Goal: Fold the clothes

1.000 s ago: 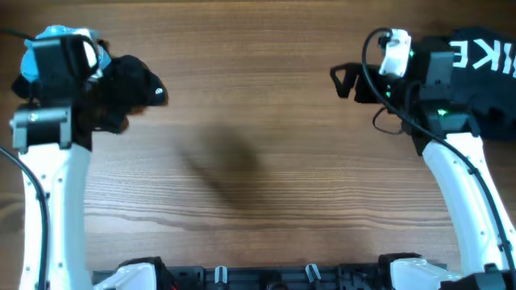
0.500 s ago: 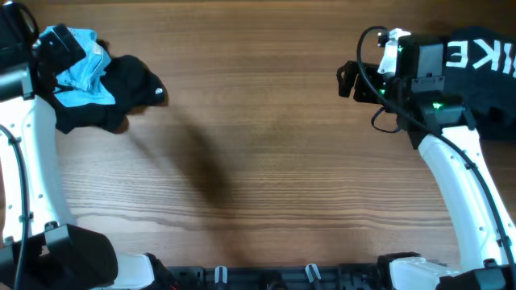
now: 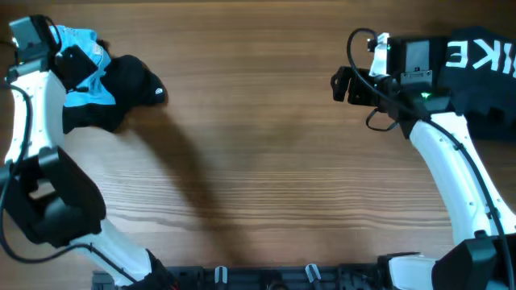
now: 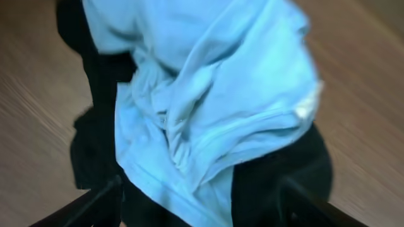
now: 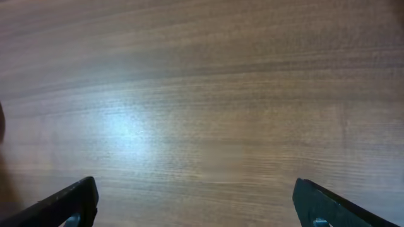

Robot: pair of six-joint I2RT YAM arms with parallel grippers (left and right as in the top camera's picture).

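**Blue shirt being reached for at the table's far left corner**

The left gripper (image 4: pixel 201 195) is being held with its jaws well apart, one finger to each side of the crumpled light blue shirt (image 4: pixel 208 94), with nothing being gripped as far as can be judged. The shirt is lying bunched on a black garment (image 3: pixel 133 80) at the far left of the wooden table (image 3: pixel 258 177), so it is presumably being singled out for lifting clear before folding. The right gripper (image 3: pixel 343 84) is being held fully spread and empty over bare wood at the far right, near a second black garment with white lettering (image 3: pixel 484 56), apparently being kept ready to help.
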